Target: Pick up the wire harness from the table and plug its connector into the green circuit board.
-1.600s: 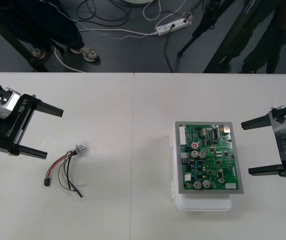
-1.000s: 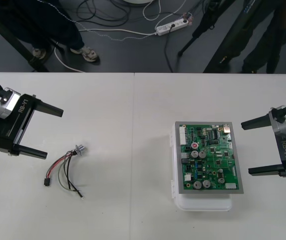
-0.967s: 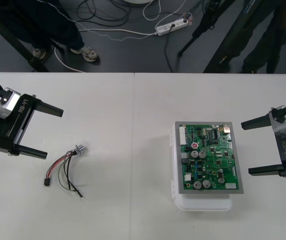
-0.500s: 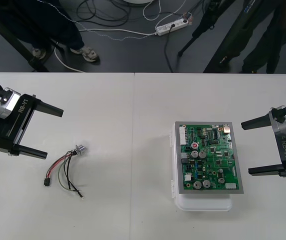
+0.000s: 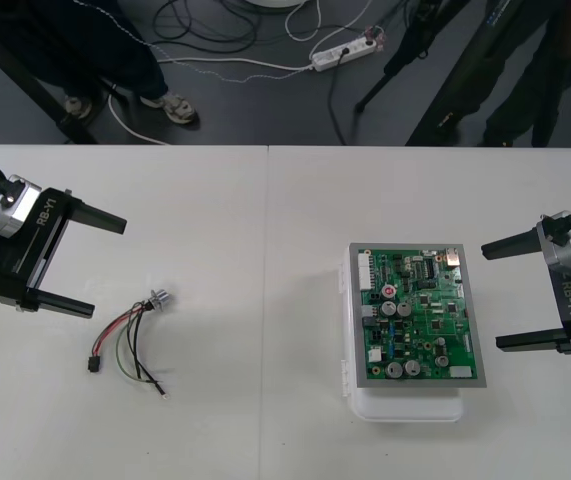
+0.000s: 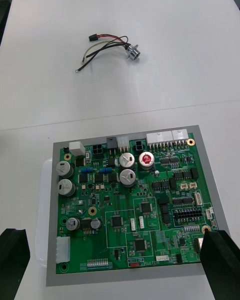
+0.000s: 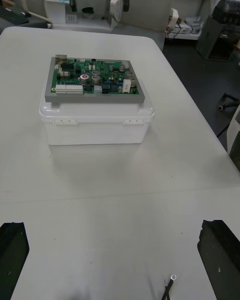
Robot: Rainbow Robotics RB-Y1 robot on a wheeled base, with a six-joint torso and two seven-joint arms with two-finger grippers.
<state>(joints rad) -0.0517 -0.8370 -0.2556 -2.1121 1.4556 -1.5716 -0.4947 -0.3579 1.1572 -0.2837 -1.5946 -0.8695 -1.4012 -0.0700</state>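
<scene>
The wire harness (image 5: 130, 342) lies loose on the table left of centre, its round metal socket (image 5: 160, 299) toward the far side and its small black plug (image 5: 94, 364) toward the near side. The green circuit board (image 5: 417, 325) sits on its white base (image 5: 405, 404) at the right. My left gripper (image 5: 93, 266) is open at the table's left side, just left of the harness. My right gripper (image 5: 493, 294) is open at the right side, beside the board. From the right wrist, the board (image 6: 134, 205) is close and the harness (image 6: 106, 46) lies beyond it. The left wrist faces the board (image 7: 93, 81).
Beyond the table's far edge, cables and a white power strip (image 5: 343, 51) lie on the dark floor. A seam (image 5: 266, 300) runs down the middle of the table between harness and board.
</scene>
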